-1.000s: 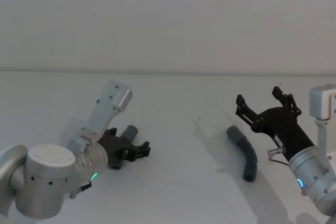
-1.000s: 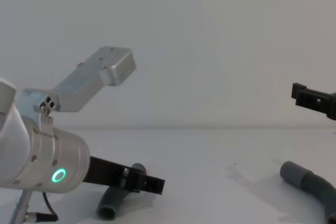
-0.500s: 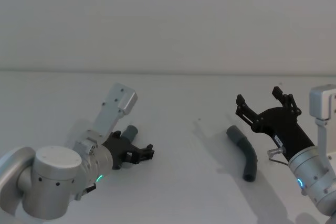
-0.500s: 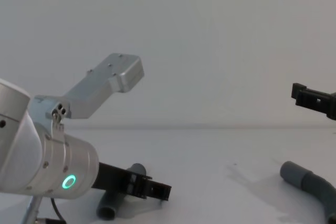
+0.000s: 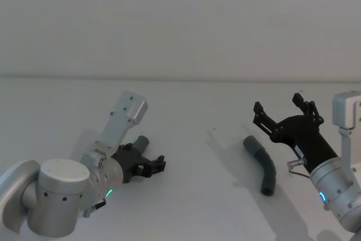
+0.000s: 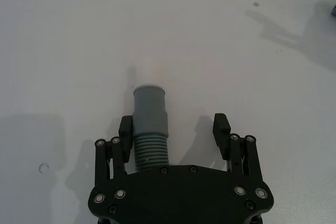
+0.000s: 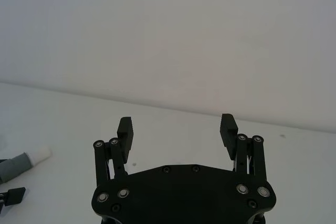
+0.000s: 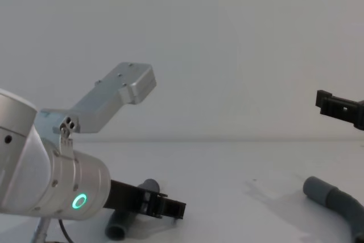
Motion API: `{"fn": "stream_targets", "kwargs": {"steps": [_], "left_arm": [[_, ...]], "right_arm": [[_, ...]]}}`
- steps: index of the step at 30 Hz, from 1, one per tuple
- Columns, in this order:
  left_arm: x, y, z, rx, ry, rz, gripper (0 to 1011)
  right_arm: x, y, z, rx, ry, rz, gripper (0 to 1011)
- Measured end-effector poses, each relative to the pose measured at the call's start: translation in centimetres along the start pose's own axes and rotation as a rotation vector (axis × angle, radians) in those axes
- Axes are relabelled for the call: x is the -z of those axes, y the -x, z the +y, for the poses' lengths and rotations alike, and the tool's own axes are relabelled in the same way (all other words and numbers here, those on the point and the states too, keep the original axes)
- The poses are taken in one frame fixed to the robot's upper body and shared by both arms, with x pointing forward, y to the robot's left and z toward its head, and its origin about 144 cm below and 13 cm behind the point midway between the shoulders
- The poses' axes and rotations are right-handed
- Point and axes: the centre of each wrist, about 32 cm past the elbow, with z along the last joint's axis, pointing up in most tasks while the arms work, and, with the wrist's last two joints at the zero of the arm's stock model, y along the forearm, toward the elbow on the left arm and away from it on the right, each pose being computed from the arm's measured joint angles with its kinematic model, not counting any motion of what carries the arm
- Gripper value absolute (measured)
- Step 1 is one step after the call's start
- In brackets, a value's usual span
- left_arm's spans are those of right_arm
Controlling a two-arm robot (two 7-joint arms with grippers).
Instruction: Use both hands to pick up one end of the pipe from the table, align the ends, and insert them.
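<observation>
On the matte white tabletop (image 5: 186,117), the left hand (image 6: 173,128) straddles, fingers spread, a ribbed grey pipe piece (image 6: 149,114) whose smooth collar points away from the robot. At right a bent pipe piece (image 5: 265,165) lies near-to-far, the right hand (image 5: 277,104) open and raised beside it.

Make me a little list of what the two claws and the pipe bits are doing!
left claw: open, low over the table, fingers either side of the left pipe piece
right claw: open, empty, raised near the right pipe piece
left pipe piece: lying on the table
right pipe piece: lying on the table, untouched
joined: not yet
</observation>
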Motion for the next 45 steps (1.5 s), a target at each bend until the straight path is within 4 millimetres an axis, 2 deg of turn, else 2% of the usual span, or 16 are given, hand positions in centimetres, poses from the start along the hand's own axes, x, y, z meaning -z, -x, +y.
{"fn": "stream_targets", "kwargs": {"steps": [32, 45], "left_arm": [[0.1, 0.0, -0.1, -0.003, -0.003, 0.01, 717], [0.1, 0.0, -0.1, -0.004, -0.004, 0.01, 639]], "right_arm": [[-0.1, 0.0, 0.0, -0.002, 0.004, -0.001, 1003], [-1.6, 0.1, -0.5, -0.043, 0.091, -0.023, 1003]]}}
